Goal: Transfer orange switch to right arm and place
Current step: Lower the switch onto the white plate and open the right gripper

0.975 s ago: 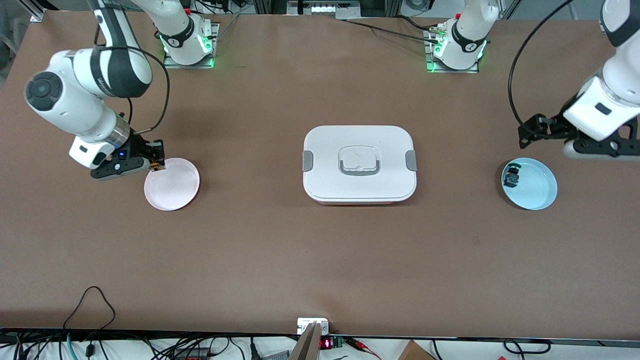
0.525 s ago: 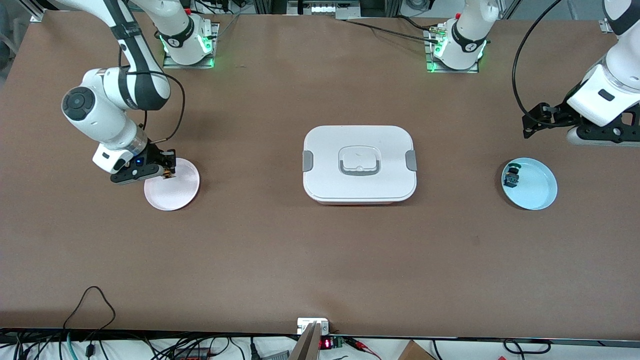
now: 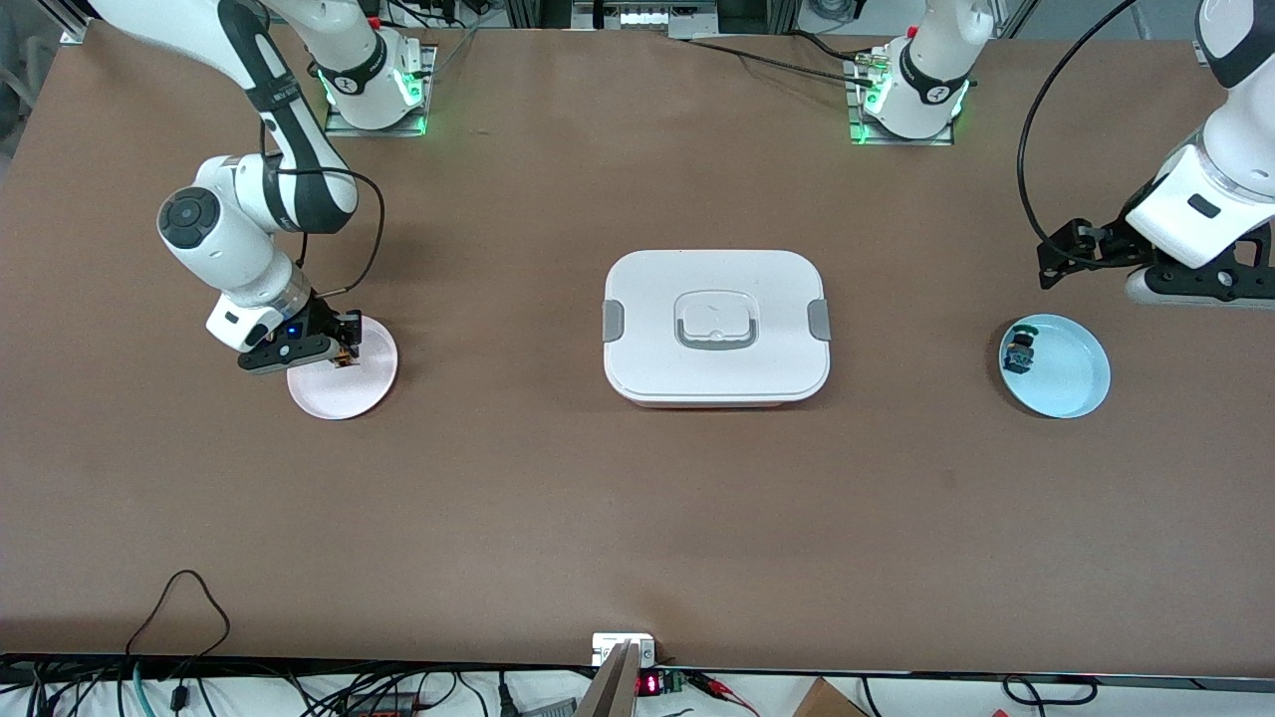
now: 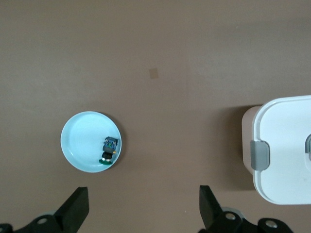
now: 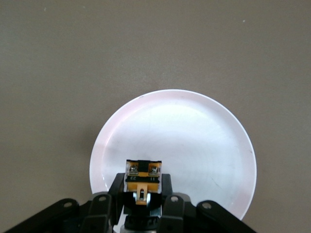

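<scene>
The orange switch [image 3: 342,351] is being held between the closed fingers of the right gripper [image 3: 344,351], just above the pink plate [image 3: 349,383], over the part of the plate nearest the edge with the robot bases. In the right wrist view, the orange switch [image 5: 141,180] is being shown clamped between the black fingers [image 5: 116,187], its black and orange body with two metal terminals facing the camera, and the round pink plate [image 5: 194,141] is being seen spread out under it. Whether the switch is touching the plate cannot be told.

The pink plate is being carried by the brown tabletop [image 3: 637,498] near the right arm's end, about midway between the edge with the robot bases and the edge nearest the front camera.

A white lidded box [image 3: 716,327] with grey side latches is being shown at the middle of the tabletop. Near the left arm's end, a light blue plate [image 3: 1071,383] is being shown with a small blue-black switch [image 3: 1020,354] with a green top lying in it, close to the rim that faces the box.

The left gripper [image 3: 1046,261] is being held in the air near the left arm's end of the tabletop, beside the blue plate, its fingers [image 4: 75,213] spread wide and empty. In the left wrist view, the blue plate [image 4: 80,143], the small switch [image 4: 110,148] and a corner of the white box [image 4: 284,150] are being seen below.
</scene>
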